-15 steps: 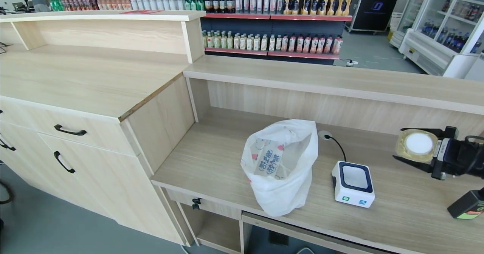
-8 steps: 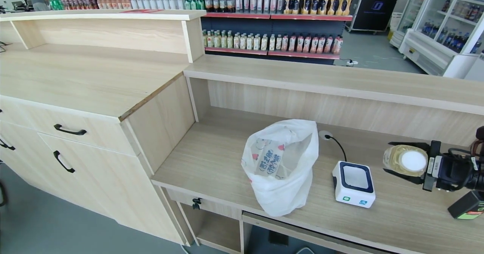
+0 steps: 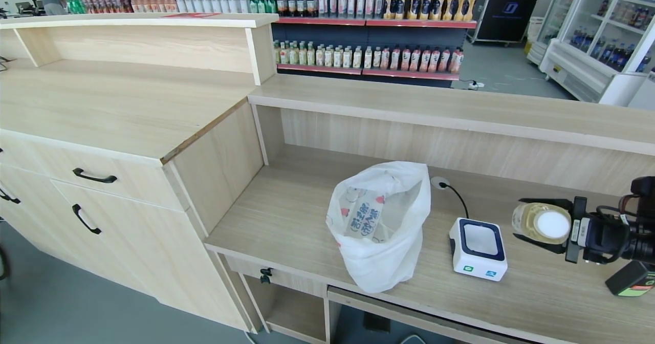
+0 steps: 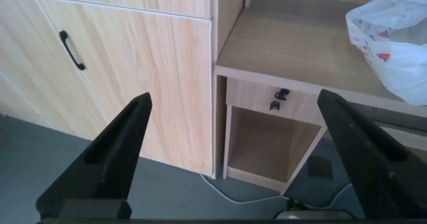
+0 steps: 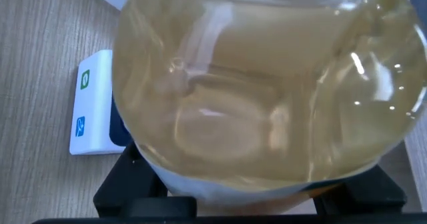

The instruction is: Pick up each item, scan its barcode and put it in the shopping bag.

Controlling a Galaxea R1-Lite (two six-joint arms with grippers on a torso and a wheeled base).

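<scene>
A clear bottle (image 3: pixel 527 219) of pale liquid was clamped across its body by the right gripper (image 3: pixel 536 222) and held sideways above the table (image 3: pixel 286 221), near the scanner (image 3: pixel 478 249). It was judged rigid, smooth and fairly heavy, so a mid-body hold suited it. The left gripper (image 4: pixel 233 117) was spread wide.

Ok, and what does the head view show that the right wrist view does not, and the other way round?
Head view, not the right wrist view: the white cap of the bottle, the cable running from the scanner, and the drink shelves behind the counter.
Right wrist view, not the head view: the bottle's clear wall seen close up, with pale yellow liquid inside.
Shared: the bottle held in the right gripper, the white scanner, and the wooden counter.
</scene>
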